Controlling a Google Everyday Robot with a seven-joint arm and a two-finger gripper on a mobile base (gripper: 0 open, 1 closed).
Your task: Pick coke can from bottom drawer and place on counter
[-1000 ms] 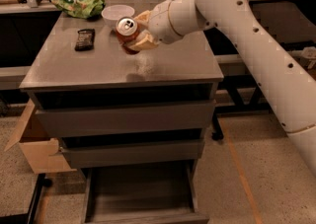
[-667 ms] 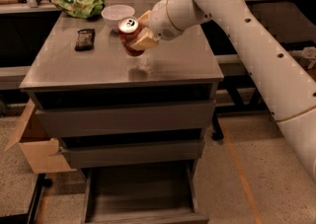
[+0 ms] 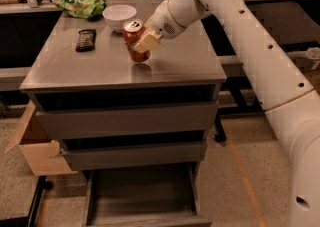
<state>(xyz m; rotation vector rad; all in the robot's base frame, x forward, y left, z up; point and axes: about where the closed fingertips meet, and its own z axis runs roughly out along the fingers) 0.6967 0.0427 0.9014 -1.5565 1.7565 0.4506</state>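
The coke can [image 3: 135,41], red with a silver top and pull tab, stands upright with its base at or just above the grey counter [image 3: 175,63], near the middle. My gripper [image 3: 142,40] reaches in from the upper right and is shut on the can's sides; one tan finger [image 3: 146,42] lies across its front. The bottom drawer [image 3: 145,191] is pulled open below the cabinet and its grey floor is bare.
A white bowl [image 3: 119,16] stands just behind the can. A dark snack bar [image 3: 85,39] and a green chip bag [image 3: 80,6] lie at the counter's back left. A cardboard box [image 3: 35,151] sits on the floor left of the cabinet. The two upper drawers are shut.
My gripper has lowered the can toward the counter top, bringing it down and slightly forward. The bowl, bar and bag have not moved.
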